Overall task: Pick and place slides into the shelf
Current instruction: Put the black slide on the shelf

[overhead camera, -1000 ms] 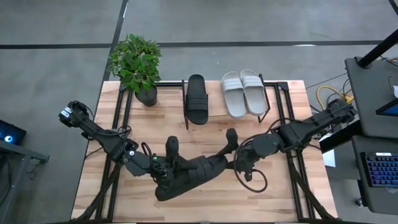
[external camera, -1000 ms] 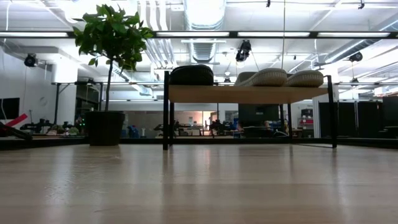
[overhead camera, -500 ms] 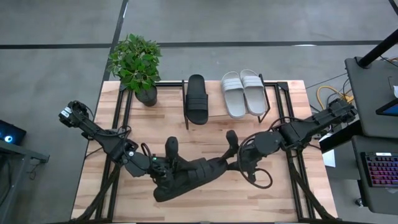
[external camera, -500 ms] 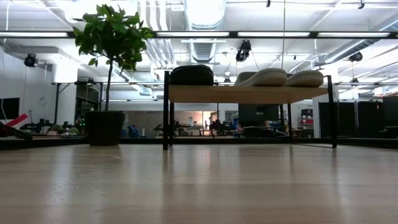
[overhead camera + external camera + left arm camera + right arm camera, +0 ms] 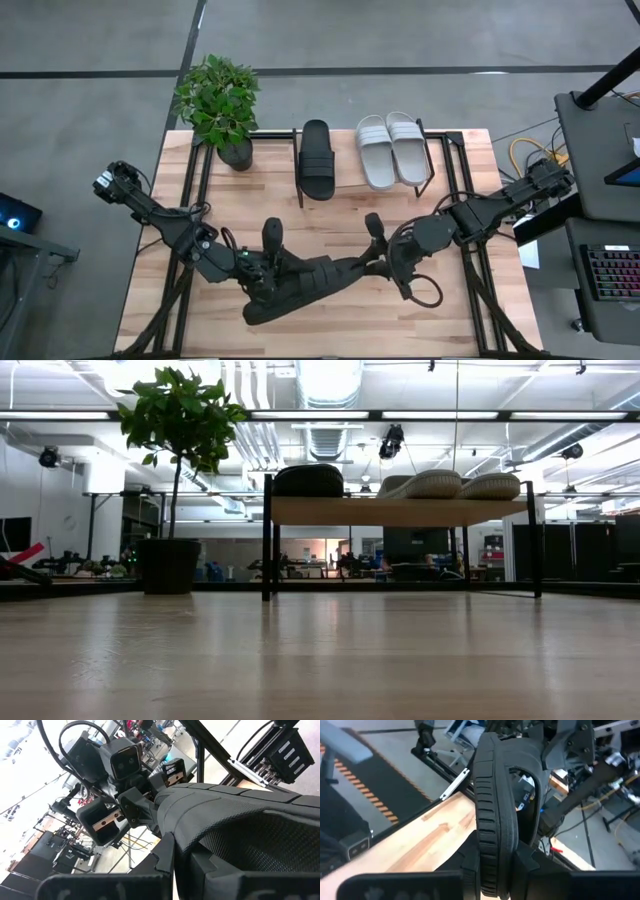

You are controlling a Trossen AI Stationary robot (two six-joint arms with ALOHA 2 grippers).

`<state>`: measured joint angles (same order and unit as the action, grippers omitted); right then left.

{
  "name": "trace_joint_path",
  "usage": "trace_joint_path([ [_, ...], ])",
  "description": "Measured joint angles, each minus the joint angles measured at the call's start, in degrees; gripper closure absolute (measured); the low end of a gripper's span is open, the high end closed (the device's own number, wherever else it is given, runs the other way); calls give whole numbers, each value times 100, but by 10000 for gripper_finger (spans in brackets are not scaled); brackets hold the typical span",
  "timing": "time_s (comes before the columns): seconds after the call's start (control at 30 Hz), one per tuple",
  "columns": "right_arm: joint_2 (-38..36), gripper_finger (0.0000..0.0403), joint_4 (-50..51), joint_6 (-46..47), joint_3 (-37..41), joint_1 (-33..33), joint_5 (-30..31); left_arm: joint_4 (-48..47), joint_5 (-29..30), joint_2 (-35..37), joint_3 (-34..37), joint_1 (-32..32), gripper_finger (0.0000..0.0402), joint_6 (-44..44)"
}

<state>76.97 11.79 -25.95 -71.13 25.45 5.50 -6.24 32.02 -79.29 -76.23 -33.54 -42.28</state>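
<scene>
The shelf stands at the table's far middle and also shows in the low view. A black slide and the two grey-white slides lie on its plank top. The second black slide is in the near middle of the table, between my two grippers. My left gripper is shut on the edge of its strap. My right gripper is shut on its far-right end. Neither the grippers nor this slide show in the low view. My left gripper holds the black slide by the edge of its strap, pinched between the two fingers. It comes from the table's left and lies along the slide. The gripper's own body hides the exact place of contact in the high view. My right gripper pinches the slide's far-right end by the ribbed sole edge, one finger on each side. It comes from the table's right. The slide stands on its edge in the hold, its strap to one side.
A potted plant stands at the table's far left corner, beside the shelf. Free plank shows on the shelf between the black slide and the grey-white pair. A desk with a keyboard stands to the right of the table.
My right gripper has come a little toward the table's near edge at the slide's far-right end. The black slide has stayed between the two grippers, with that end shifting slightly along with it.
</scene>
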Motion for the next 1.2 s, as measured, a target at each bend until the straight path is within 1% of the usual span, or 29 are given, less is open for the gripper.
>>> trace_joint_path([
  [0.1, 0, 358, 44, 214, -12, 2, 151, -43, 34, 30, 0, 4, 381, 0],
  [0.23, -4, 358, 20, 332, -12, -2, 233, -101, 219, 147, 0, 7, 332, 108],
  [0.47, -37, 358, 46, 392, -16, -9, 521, -124, 987, 454, 9, 4, 217, 124],
  [0.57, -75, 358, 61, 466, -16, -13, 610, -120, 1376, 597, 9, -11, 183, 131],
  [0.6, -86, 358, 75, 486, -16, -13, 728, -122, 1528, 639, 9, -29, 176, 129],
  [0.7, -110, 359, 170, 508, -18, -9, 1144, -119, 1969, 761, 9, -93, 165, 124],
  [0.87, -181, 359, 788, 727, 46, -1, 1554, 88, 2855, 990, -48, -286, 164, 212],
  [0.93, -181, 359, 761, 800, 47, -28, 1812, 78, 3111, 1062, -48, -404, 164, 208],
  [1.03, -275, 359, 728, 861, 55, -27, 2269, 19, 3173, 1110, -35, -495, 164, 301],
  [1.2, -256, 359, 863, 969, 87, 9, 2616, 63, 3224, 1239, -35, -656, 164, 624],
])
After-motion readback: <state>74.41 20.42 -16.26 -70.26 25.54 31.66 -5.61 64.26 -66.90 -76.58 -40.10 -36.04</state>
